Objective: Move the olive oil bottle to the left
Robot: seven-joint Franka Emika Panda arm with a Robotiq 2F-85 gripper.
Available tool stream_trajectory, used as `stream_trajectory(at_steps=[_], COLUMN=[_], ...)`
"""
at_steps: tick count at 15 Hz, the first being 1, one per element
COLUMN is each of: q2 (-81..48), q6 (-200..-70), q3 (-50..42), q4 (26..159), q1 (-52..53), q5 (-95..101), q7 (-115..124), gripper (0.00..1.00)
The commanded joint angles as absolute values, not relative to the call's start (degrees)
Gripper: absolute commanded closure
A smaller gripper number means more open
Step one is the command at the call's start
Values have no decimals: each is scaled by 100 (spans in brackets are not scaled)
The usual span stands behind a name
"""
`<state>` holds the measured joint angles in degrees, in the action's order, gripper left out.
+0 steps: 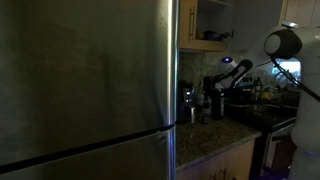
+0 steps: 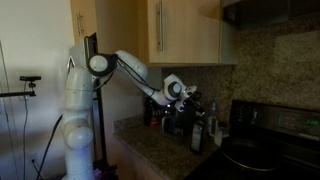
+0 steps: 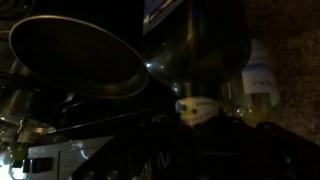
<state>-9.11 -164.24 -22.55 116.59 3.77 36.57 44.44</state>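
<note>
- Currently the arm reaches out from its base over the worktop (image 2: 148,148), with the gripper (image 2: 183,103) hanging above a tight cluster of bottles and jars near the wall.
- Fingers: dark in the wrist view and small in both exterior views. They are most likely closed on an object. Nothing is visibly lifted.
- Olive oil bottle (image 3: 258,82): judged to be the dark one with a pale neck label, at the centre of the wrist view. It stands upright on the worktop inside the cluster, at the end nearer the stove (image 2: 275,150). The identification is tentative.
- A clear container with a pale label sits just beside the bottle, at the right of the wrist view. I cannot tell whether they touch.
- Pan (image 3: 75,55): large, round and dark, filling the upper left of the wrist view.
- Reason for the pose (judgement): the high, downward-facing wrist suits a descent from above, since neighbours crowd the bottle's sides and the cabinets (image 2: 185,30) limit headroom.
- Stage (judgement): grasping, as the fingers have most likely closed on an object.
- Next move needs the fingers kept closed and raised clear of the neighbours.
- Risks: knocking the adjacent containers over, and a slippery glass surface. The fridge (image 1: 85,80) borders the worktop.
</note>
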Motion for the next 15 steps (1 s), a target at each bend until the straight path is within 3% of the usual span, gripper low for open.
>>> stream_trajectory(at_steps=[1,4,9,15], q2=[-228,99,886,1355], q6=[-15998,-15923,-15469,-14950], q3=[-2012,-1941,-1014,-757], q4=[12216,12627,13222,13516], q1=[259,354,34,242], q5=[2869,2049,361,-920], q7=[3344,2505,820,-447], gripper=[94,94,94,94])
